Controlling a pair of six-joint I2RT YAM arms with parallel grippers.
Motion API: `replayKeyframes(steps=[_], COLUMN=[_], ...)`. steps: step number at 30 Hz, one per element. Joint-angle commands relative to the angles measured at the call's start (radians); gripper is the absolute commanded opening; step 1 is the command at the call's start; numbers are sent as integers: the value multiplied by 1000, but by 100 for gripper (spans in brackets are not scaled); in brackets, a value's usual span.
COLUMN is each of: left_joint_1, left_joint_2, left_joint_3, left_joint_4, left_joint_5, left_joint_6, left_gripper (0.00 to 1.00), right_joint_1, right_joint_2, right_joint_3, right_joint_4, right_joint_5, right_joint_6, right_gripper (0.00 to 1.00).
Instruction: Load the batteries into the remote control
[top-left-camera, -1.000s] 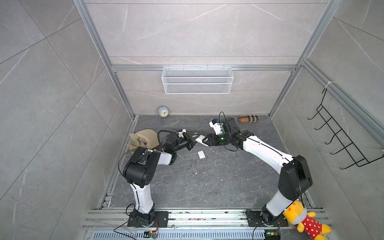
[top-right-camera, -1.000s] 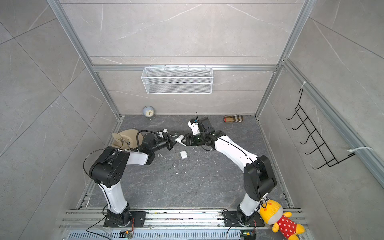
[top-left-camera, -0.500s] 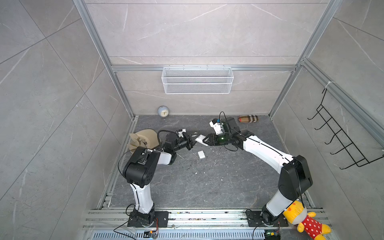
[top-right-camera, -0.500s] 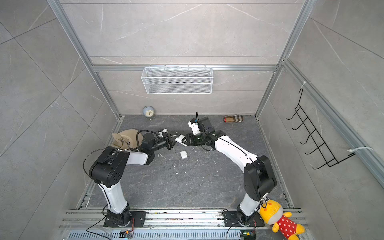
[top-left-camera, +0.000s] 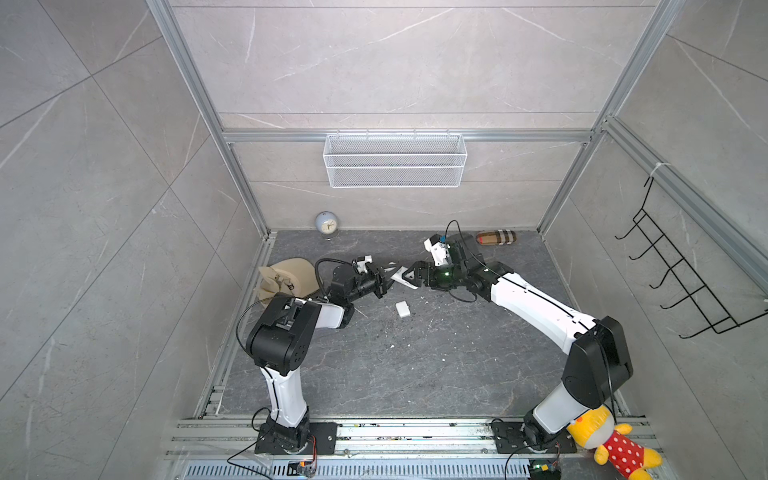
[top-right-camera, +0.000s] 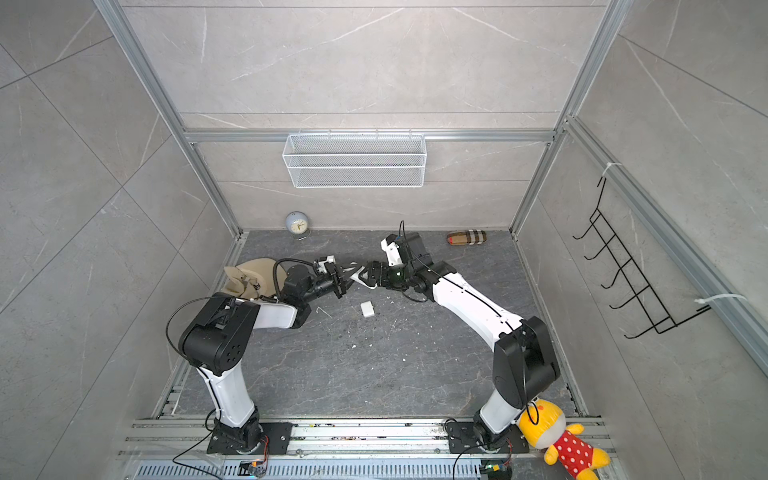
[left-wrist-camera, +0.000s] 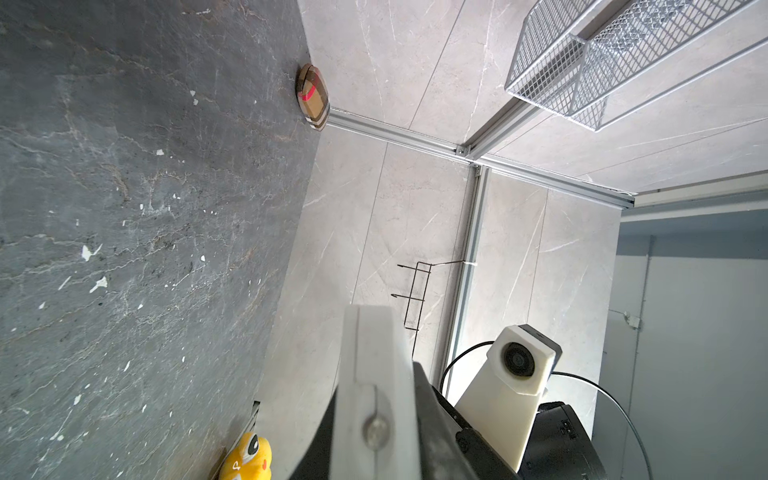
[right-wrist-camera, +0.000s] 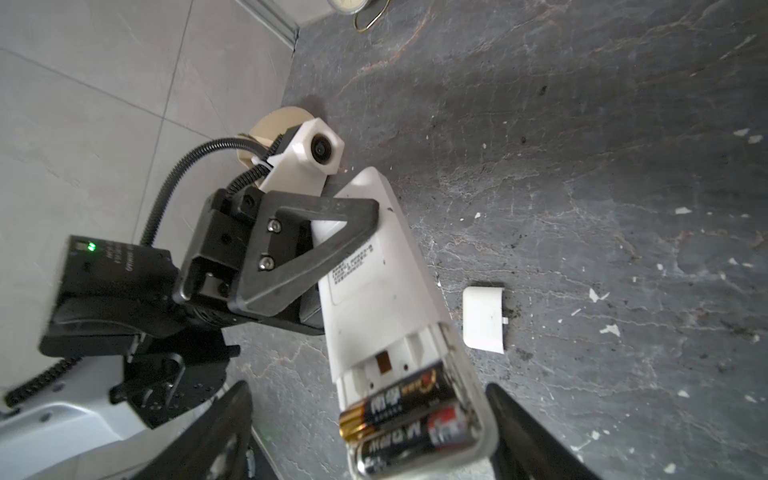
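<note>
Both batteries (right-wrist-camera: 407, 419) fill remote control (right-wrist-camera: 374, 291) gripped by left tool (right-wrist-camera: 363, 224).

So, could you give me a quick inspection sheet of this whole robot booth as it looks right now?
Surface: dark stone-look floor, scattered with white specks.
Job's things: remote control held between the arms; two batteries sit in its open bay; loose cover lies on the floor.
Clutter: beige cap, small clock, plaid case, plush toy by the front rail.
Grippers: left fingers clamp the remote away from its battery end; right fingers stand open either side of that end.
Cables: ribbed black cable loops off the left wrist; thin ones trail at both bases.
Surroundings: tiled walls, wire basket, hook rack.
</note>
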Motion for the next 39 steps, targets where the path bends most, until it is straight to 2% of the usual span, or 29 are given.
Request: replayKeyframes(steps=[1,6,13,20,28,39], left_joint_1=[-4,-8,-17,-25,-31,-37], left_joint_2=[-36,-36,-31,-23,15,37], left_joint_3=[25,21,29,33,43,46], left_joint_4=[86,104,117,118,169,175], left_joint_5=[-36,-90,-121,-131,-136,-142], left_joint_6=[-6,-9,-38,-49,-111,-128], left_gripper=[0,0,0,0,0,0], right_joint_1=[-27,-38,-37,-31,-26,-15], right_joint_2=[-50,-68,-60,-40,-24,-16], right_joint_3=[-58,-183,-253,-261,-264,-252], right_joint_4=[77,290,439,500,530,540], right_joint_5=[9,-43,-52,-65,-62,-62], right_joint_6=[208,471,616,645,673,674], right_gripper=[86,84,75,65,42,31])
